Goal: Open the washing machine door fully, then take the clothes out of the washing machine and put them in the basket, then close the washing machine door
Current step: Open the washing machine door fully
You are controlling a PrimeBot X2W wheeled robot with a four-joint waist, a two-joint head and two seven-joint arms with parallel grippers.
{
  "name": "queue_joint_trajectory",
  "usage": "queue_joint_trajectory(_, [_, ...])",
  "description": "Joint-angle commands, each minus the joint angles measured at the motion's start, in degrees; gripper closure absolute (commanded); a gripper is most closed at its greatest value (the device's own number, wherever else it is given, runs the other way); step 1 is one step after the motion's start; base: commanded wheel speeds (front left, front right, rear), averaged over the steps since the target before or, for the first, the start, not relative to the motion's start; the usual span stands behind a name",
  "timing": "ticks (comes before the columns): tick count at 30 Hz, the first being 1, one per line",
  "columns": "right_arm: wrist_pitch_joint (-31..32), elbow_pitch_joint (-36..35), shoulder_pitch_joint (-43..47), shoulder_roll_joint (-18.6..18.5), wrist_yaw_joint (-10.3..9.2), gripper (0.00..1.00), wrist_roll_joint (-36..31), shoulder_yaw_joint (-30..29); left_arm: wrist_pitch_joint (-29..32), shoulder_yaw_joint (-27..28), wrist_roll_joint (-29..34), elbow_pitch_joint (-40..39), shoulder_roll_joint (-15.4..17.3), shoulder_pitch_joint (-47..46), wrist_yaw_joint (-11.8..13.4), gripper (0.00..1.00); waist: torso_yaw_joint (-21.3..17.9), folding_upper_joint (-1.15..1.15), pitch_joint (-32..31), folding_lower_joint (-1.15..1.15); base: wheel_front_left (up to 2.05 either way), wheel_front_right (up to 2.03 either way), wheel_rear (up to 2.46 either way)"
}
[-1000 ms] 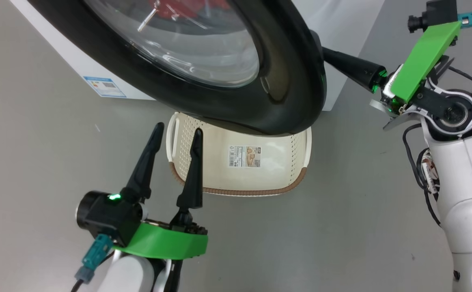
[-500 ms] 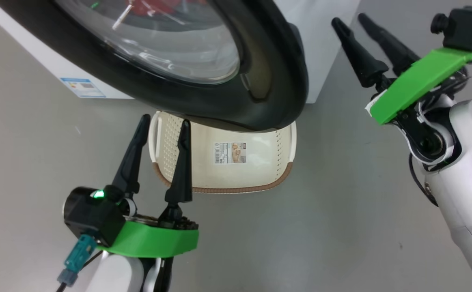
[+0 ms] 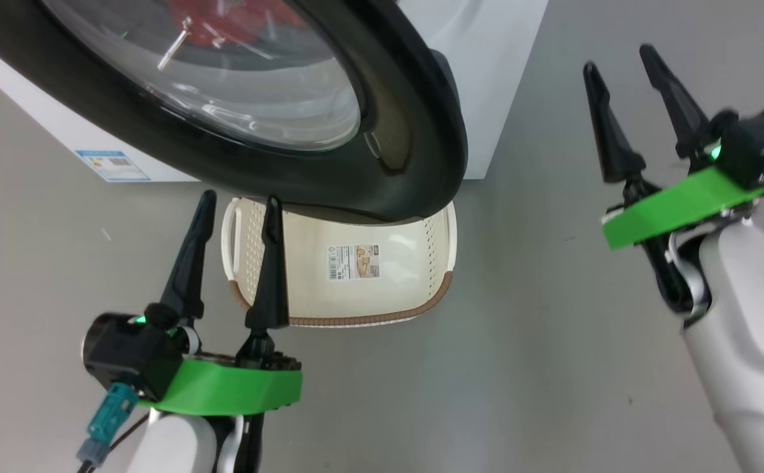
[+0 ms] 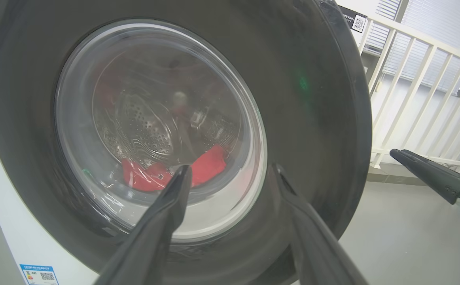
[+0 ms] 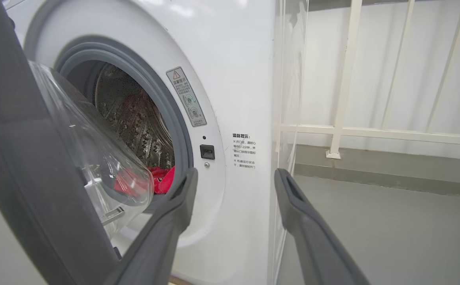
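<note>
Left gripper [image 3: 239,197] is hovering at 7 o'clock in the head view, fingers spread wide, carrying nothing, tips near the basket [image 3: 355,320] left handle. The washing machine door [image 3: 414,131] is hanging part-open, overhanging the basket's far half. The clothes [image 3: 237,13] are lying inside the washing machine [image 3: 493,79], red showing through the glass at 11 o'clock. Right gripper [image 3: 618,58] is sitting at 3 o'clock, wide, empty, apart from the door. Risks as I'm reading it: the door is blocking the drop path into the basket. An arm reaching in now is likely clipping the rim, and a low push is shoving the basket.
</note>
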Motion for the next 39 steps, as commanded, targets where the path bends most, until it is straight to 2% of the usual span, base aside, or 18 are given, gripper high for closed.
queue_joint_trajectory(1, [-0.47,-2.53,2.53,1.53,0.35,0.00,-2.72,-0.83,-0.28,2.01,0.78,-0.94,0.87,0.84,-0.11,0.00,-0.26,0.00,-0.36,0.00,0.00,0.00,0.00])
queue_joint_trajectory(5, [-0.53,-8.29,8.21,5.09,0.35,0.00,-9.25,-5.49,-0.28,2.54,1.47,-0.49,0.87,1.37,-0.44,0.00,-0.56,0.00,-0.77,0.00,0.00,0.00,0.00])
queue_joint_trajectory(14, [-0.55,-16.81,18.02,7.98,0.35,0.00,-14.08,-7.55,-0.28,3.54,2.75,-0.11,0.87,2.10,-1.29,0.00,-1.40,0.00,-1.29,0.00,0.00,0.00,0.00])
queue_joint_trajectory(25, [-0.55,-22.05,24.21,8.41,0.35,0.00,-15.04,-6.40,-0.28,4.77,3.16,-0.29,0.87,2.90,-1.77,0.00,-1.98,0.00,-1.36,0.00,0.00,0.00,0.00])
queue_joint_trajectory(38, [-0.55,-23.84,25.77,8.43,0.35,0.00,-13.94,-6.29,-0.28,5.10,3.14,-0.18,0.87,3.41,-1.71,0.00,-1.87,0.00,-0.95,0.00,0.00,0.00,0.00])
queue_joint_trajectory(39, [-0.55,-23.68,25.80,8.43,0.35,0.07,-13.83,-6.15,-0.28,5.09,3.13,-0.18,0.87,3.43,-1.70,0.00,-1.86,0.00,-0.94,0.00,0.00,0.00,0.00])
